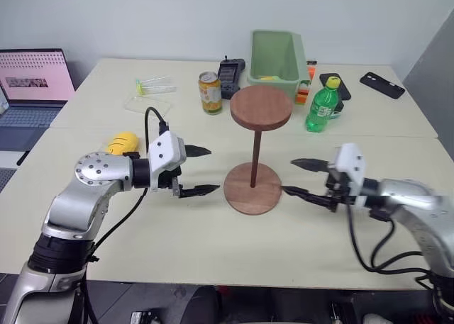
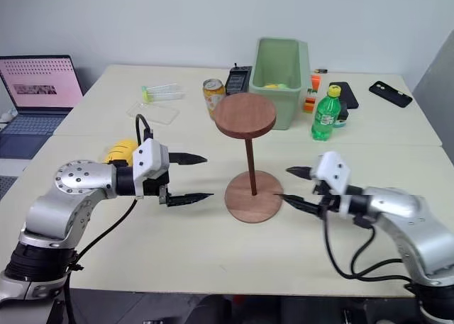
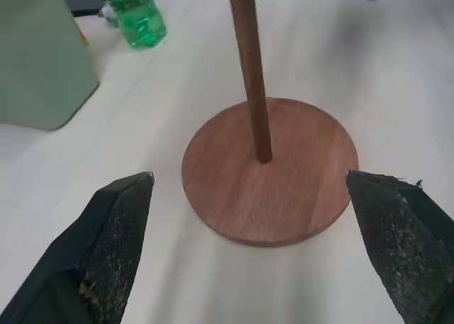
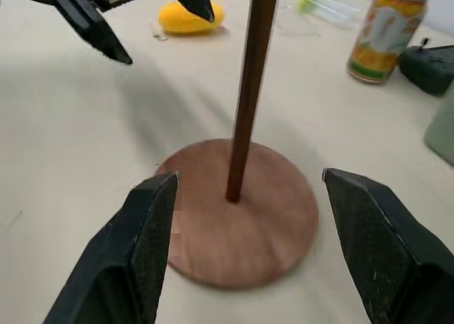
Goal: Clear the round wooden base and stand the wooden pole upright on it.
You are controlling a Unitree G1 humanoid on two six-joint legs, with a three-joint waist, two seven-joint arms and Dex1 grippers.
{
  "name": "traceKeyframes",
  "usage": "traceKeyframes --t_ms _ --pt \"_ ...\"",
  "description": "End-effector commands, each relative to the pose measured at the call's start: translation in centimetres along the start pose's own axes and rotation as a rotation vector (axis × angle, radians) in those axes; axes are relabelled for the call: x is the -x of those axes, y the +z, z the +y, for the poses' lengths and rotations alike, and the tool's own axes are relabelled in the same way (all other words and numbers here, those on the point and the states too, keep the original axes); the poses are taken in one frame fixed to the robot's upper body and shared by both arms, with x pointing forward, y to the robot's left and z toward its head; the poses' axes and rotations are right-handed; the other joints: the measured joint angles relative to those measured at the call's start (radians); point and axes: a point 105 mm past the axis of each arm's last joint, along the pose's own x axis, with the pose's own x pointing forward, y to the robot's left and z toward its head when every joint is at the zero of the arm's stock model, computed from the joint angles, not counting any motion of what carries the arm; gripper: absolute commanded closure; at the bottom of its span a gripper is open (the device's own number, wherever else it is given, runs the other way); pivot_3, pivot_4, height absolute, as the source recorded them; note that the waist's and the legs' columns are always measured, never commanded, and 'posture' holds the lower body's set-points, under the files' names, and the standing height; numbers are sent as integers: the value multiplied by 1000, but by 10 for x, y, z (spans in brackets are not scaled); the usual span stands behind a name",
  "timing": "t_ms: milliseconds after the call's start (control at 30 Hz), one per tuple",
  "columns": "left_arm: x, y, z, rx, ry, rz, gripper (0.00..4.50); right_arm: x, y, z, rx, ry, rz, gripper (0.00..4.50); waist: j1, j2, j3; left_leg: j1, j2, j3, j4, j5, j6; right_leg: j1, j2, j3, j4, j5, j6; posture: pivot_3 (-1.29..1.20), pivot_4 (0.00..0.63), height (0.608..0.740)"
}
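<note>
The round wooden base (image 1: 245,194) lies flat on the table near the front middle. The wooden pole (image 1: 256,156) stands upright in its centre, its round disc (image 1: 261,105) on top. To the left of the base my left gripper (image 1: 199,171) is open, fingers apart and empty, pointing at the base. On the right my right gripper (image 1: 301,178) is open too, a short way off the base's edge, holding nothing. Both wrist views show the pole (image 3: 252,69) rising from the base (image 4: 266,232) between the open fingers.
A yellow object (image 1: 123,142) lies behind my left gripper. Farther back stand an orange can (image 1: 210,92), a black device (image 1: 230,77), a green bin (image 1: 278,57) and a green bottle (image 1: 324,105). A phone (image 1: 381,84) lies at the back right, a laptop (image 1: 32,86) far left.
</note>
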Motion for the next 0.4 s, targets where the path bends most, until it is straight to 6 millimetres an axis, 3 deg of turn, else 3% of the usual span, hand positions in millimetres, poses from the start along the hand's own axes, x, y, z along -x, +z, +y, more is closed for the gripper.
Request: traceKeyframes --t_ms 33,233,400 --pt "15 16 11 -25 47 -31 0 29 19 -7 63 -35 -22 1098 -1 0 0 1 0 0 0 0 0 1 0 0 0 0 0 0 150 740" --pt "38 5 24 -6 98 66 0 67 21 -19 68 -100 72 1098 -3 0 1 1 1 0 -1 0 0 1 1 0 0 0 0 0 150 740" --pt "47 -2 30 -22 105 108 0 76 19 -23 74 -126 102 1098 -1 -1 1 1 0 0 0 0 0 1 1 0 0 0 0 0 150 740"
